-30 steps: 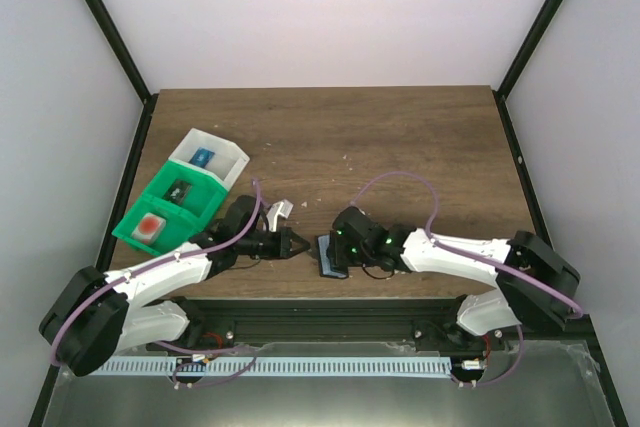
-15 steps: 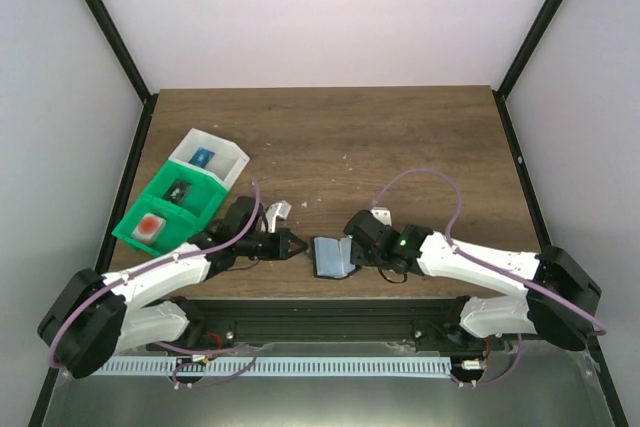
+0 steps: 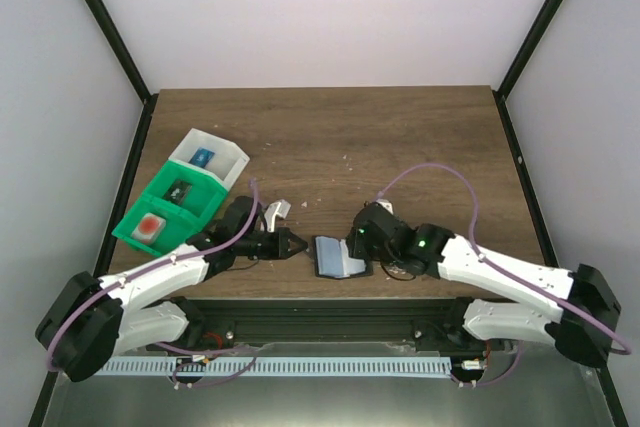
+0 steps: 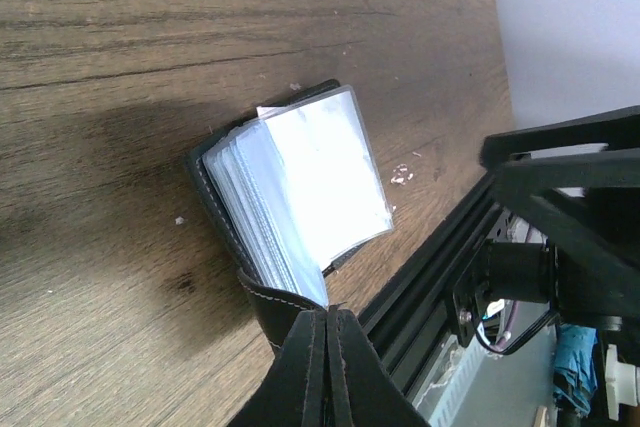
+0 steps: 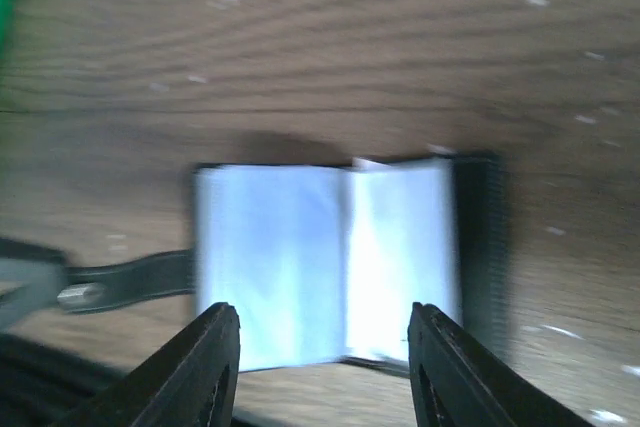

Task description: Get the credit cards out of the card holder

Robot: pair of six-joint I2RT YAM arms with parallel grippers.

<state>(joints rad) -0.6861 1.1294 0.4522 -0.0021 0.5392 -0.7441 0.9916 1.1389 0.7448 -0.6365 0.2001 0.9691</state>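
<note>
**Holder open on table, left hand on its strap, right hand spread above**

Holder [image 3: 333,257] lies flat on the table [image 3: 400,137] near the front edge, between the two hands. It is open, black rim around, pale grey-blue sleeves [image 4: 320,182] fanned up. Cards can't be told from the sleeves; the right wrist view is blurred.

A black strap [image 4: 268,299] with white stitching runs off the holder's left side. Left hand [image 3: 297,244] sits just beside the holder, fingers [image 4: 305,367] pressed together with the strap end pinched between them.

Right hand [image 5: 320,307] is at the holder's right side, over it. Its fingers are spread apart, nothing between them, and the open sleeves sit in the gap in its own view. Contact with the holder: can't tell.

Green bin [image 3: 165,212] and white bin [image 3: 208,159] sit at the left of the table, well apart from the holder.
</note>
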